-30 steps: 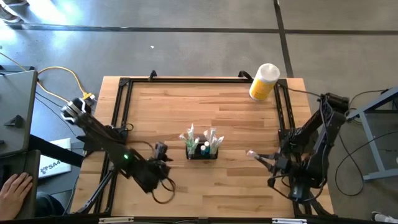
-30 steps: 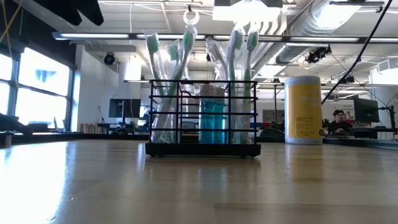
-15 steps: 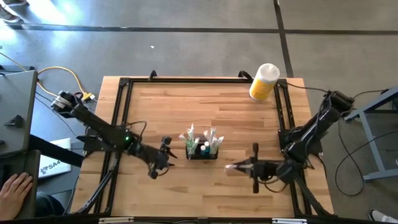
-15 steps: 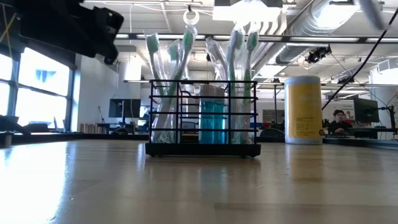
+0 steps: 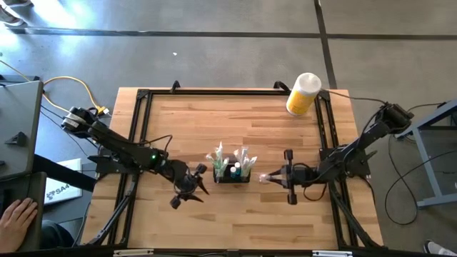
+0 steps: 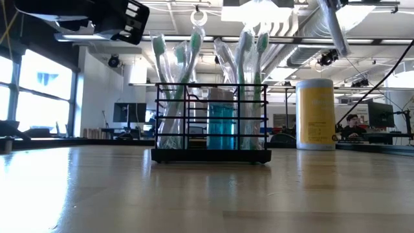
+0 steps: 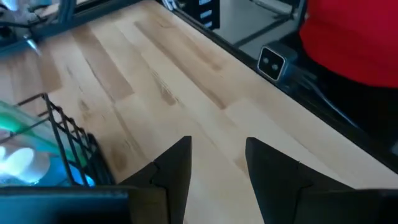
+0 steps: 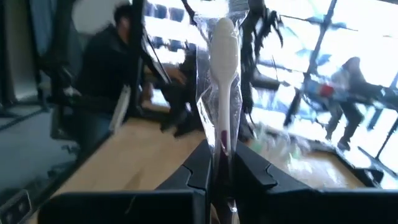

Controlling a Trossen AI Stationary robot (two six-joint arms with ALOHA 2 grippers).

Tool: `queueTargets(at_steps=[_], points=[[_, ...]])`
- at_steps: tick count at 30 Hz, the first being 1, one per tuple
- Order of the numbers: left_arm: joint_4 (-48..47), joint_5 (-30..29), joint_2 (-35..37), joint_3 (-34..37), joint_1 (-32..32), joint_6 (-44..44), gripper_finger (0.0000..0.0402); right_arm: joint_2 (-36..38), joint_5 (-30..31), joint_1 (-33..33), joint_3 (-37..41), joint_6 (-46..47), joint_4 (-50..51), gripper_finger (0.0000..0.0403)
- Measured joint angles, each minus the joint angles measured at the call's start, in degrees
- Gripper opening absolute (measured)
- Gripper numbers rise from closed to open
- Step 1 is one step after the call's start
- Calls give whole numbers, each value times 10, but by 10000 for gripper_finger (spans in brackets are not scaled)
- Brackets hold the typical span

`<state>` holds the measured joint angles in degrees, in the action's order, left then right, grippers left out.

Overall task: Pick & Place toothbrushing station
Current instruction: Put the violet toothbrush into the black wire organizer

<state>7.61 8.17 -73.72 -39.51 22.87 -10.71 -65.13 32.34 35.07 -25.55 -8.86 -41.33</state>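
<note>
Toothbrushing station (image 5: 232, 171): a small black wire organiser box, standing upright at about the middle of the wooden table (image 5: 235, 214). In the low view its base sits flat on the wood, with clear-wrapped toothbrushes (image 6: 169, 61) standing up out of it at both ends and a blue container (image 6: 220, 126) between them.

Left gripper (image 5: 198, 180): positioned just beside the box on the left arm's side, slightly nearer the table's front edge than the box, and not touching it. The left wrist view shows its fingers (image 7: 176, 167) parted by a moderate gap with bare wood between them; nothing is held. One corner of the box appears close by in that view.

Right gripper (image 5: 271, 177): positioned near the box on the opposite side, apart from it. Its fingers (image 8: 200, 163) are closed tightly on a wrapped toothbrush (image 8: 222, 56), which sticks out forward of the fingertips, the wrapped end pointing toward the box.

Yellow bottle (image 5: 303, 93) with a white cap: well apart from the box, at the table's far edge on the right arm's side. In the low view it stands upright behind and to one side of the box.

A person's hand (image 5: 16, 218) rests beyond the table, past the left arm.
</note>
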Motion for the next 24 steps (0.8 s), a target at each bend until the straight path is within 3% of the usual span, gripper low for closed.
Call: queueTargets(at_steps=[5,12,18,24], points=[[28,-31,-1,0,0,40,145,3,-47,0,1,-66,-65,29],[34,-39,-1,0,0,108,145,2,-119,-42,2,-105,-69,29],[33,-43,-1,0,0,108,145,4,-125,-67,14,-106,-41,31],[26,-43,-1,0,0,108,145,94,-134,-86,65,-129,-45,28]])
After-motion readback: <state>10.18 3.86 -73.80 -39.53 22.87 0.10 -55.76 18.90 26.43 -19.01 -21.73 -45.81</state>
